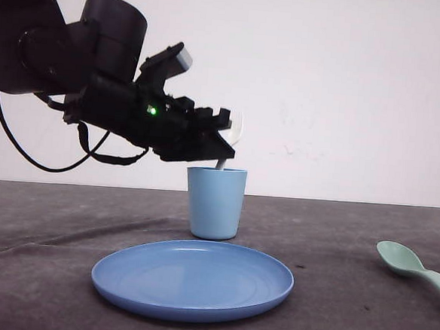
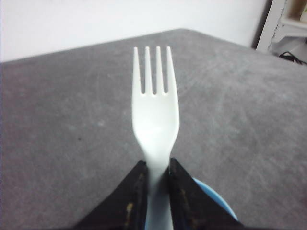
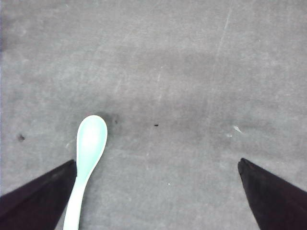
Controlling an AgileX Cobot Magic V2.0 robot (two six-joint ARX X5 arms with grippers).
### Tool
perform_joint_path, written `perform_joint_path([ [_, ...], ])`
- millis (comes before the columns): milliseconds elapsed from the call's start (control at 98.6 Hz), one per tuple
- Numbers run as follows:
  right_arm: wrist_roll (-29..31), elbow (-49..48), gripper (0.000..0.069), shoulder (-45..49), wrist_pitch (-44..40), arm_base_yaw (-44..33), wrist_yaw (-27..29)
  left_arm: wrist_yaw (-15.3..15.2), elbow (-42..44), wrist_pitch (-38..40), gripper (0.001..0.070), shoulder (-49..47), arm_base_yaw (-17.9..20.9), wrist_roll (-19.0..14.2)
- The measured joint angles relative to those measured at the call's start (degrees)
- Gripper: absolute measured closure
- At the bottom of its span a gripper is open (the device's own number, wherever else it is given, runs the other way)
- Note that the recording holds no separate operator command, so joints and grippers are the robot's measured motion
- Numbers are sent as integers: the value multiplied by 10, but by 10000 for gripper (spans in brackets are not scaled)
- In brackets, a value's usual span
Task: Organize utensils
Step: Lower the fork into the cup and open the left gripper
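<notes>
Front view has the left gripper (image 1: 223,139) poised directly above the light blue plastic cup (image 1: 215,202), w/ the small white plastic fork (image 1: 222,164) pinched in it; a short pale bit of the handle pokes down from the fingers to the cup's rim, so the fork's long axis runs steeply down into the cup mouth, tines end up and away. Whether the handle tip is already inside the rim or just at it, can't tell. Left wrist view confirms the grip: both fingertips (image 2: 135,191) are closed tight on the fork's neck, four tines pointing away from the cam, and a sliver of the cup's blue rim (image 2: 218,201) sits just under the fingers. So the next move for this arm is prob. a straight drop or release, cup right below. The round blue plastic plate (image 1: 192,279) lies just in front of the cup. The mint-green plastic spoon (image 1: 413,269) lies flat on the grey cloth-covered table (image 1: 39,273), well to the right of the cup, so the right arm is the nearer one. Right wrist view: right gripper (image 3: 158,191) is spread wide, holding nothing, spoon handle beside one finger, bowl pointing away from the wrist.
</notes>
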Motion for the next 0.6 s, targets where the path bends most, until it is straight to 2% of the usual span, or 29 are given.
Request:
perform_joint_path([
  [172, 0, 0, 11, 0, 0, 0, 0, 0, 0, 0, 652, 0, -7, 1],
  [314, 0, 0, 11, 0, -5, 0, 0, 0, 0, -5, 523, 0, -9, 2],
  [375, 0, 0, 11, 0, -6, 0, 0, 0, 0, -6, 491, 0, -9, 2],
  [598, 0, 0, 11, 0, -5, 0, 0, 0, 0, -37, 473, -15, -8, 1],
])
